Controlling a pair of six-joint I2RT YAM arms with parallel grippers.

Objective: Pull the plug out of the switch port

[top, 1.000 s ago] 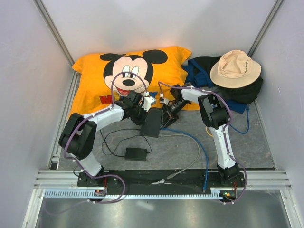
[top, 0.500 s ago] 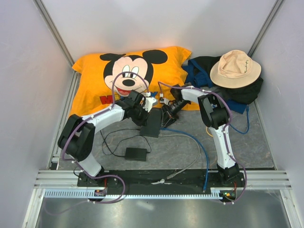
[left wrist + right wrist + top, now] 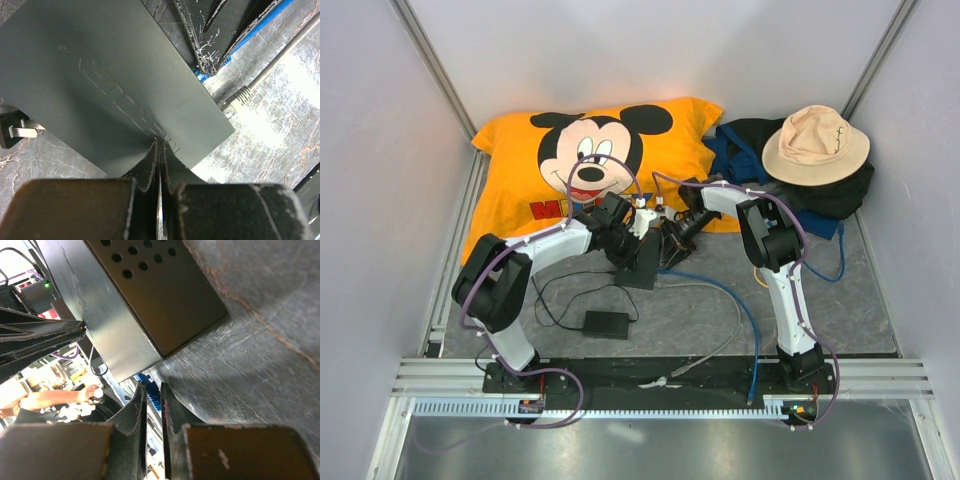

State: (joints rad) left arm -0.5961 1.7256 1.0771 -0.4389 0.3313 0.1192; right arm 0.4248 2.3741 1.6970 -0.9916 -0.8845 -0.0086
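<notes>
While the switch (image 3: 642,262) is lying on the table (image 3: 840,300) between the two arms, just in front of the orange cushion (image 3: 515,185), it is being pressed from above by the left gripper (image 3: 158,146). That gripper's jaws are closed fully together, with the tips touching the switch's flat black lid near one edge. At the socket edge, the right gripper (image 3: 151,387) is being shown with its jaws nearly together, and a blue plug (image 3: 200,76) is being pinched in the thin slit between them, right against the switch. From there a blue cable (image 3: 745,315) is being trailed across the table toward the right arm's base. A grey plug (image 3: 241,95) is being seen just beside the switch's corner, though whether it is seated in a socket cannot be told. A power brick (image 3: 606,323) is lying nearer the bases, apart from the switch. A beige hat (image 3: 815,145) is resting on dark clothes at the far right.
</notes>
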